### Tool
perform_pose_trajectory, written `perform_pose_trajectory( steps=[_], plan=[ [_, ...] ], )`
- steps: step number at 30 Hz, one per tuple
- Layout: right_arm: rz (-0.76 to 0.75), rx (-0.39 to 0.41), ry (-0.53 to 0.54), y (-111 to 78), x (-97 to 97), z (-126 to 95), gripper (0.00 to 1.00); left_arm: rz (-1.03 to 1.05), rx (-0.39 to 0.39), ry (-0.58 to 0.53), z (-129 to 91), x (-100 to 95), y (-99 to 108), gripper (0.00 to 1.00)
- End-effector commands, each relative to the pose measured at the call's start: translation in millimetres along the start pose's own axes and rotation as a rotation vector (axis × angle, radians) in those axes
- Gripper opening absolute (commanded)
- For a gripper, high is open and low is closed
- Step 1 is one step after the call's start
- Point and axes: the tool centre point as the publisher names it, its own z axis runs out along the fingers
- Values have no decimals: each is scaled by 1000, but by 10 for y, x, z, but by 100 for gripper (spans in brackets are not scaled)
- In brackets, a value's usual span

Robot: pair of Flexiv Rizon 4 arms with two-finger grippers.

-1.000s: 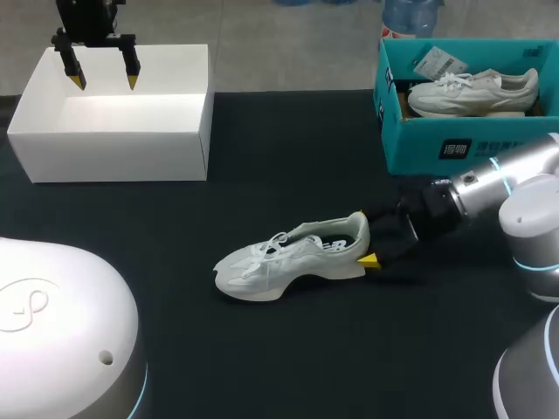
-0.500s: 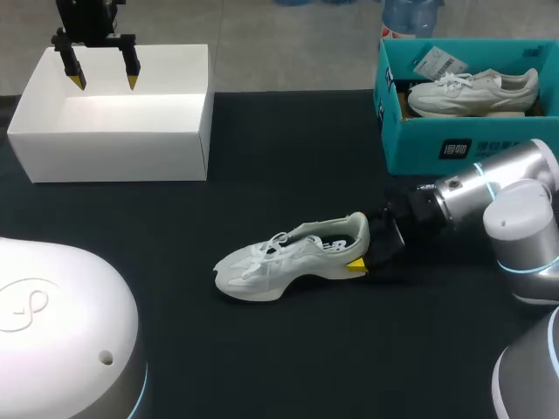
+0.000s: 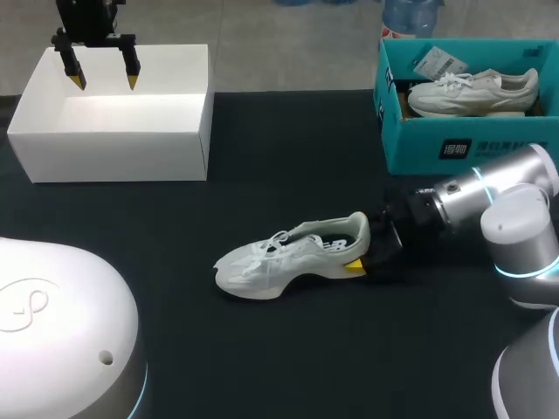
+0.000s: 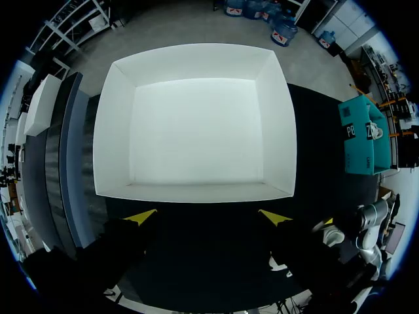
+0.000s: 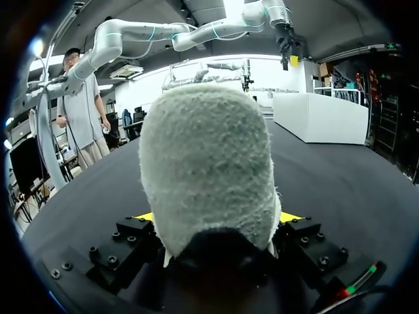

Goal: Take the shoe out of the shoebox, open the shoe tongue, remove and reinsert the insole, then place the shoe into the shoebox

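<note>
1. White and upright on its sole, the shoe [image 3: 293, 257] sits out on the black table [image 3: 288, 157]. Its toe points toward our left side and its heel toward the right gripper [image 3: 362, 253]. It is well apart from both the white box [image 3: 113, 144] and the teal box [image 3: 454, 148], which holds a second shoe [image 3: 472, 90].
2. We judge the take-out step done, since the shoe is on the table and the white box is empty. The step in hand looks like securing the heel. We cannot tell from here whether the tongue and insole work is already done.
3. If that work remains, the next move calls for a steady hold on the heel while our other arm comes across to lift the tongue. If it is done, we need a level lift and a carry across to the white box, which has room for the whole sole.
4. Our right fingers [image 5: 288, 216] are closed in on the heel. In the right wrist view a yellow tip presses each side of the padded collar, so we read this as a grip on the shoe, low at its back.
5. Our left gripper [image 3: 105, 82] hangs above the white box. Its fingers [image 4: 141, 216] are spread wide, holding and touching nothing.
</note>
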Motion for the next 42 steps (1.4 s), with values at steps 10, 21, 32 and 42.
perform_pose_trajectory(
  steps=[10,21,32,42],
  plan=[
    [28,29,-154,33,255,-208,0,0,0,0,0,0,0,100],
    [80,47,-200,39,354,-223,0,0,0,0,0,0,0,100],
    [107,31,-210,-20,426,-165,0,0,0,0,0,0,0,100],
    [115,30,-191,-52,396,-151,0,0,0,0,0,0,0,100]
  ],
)
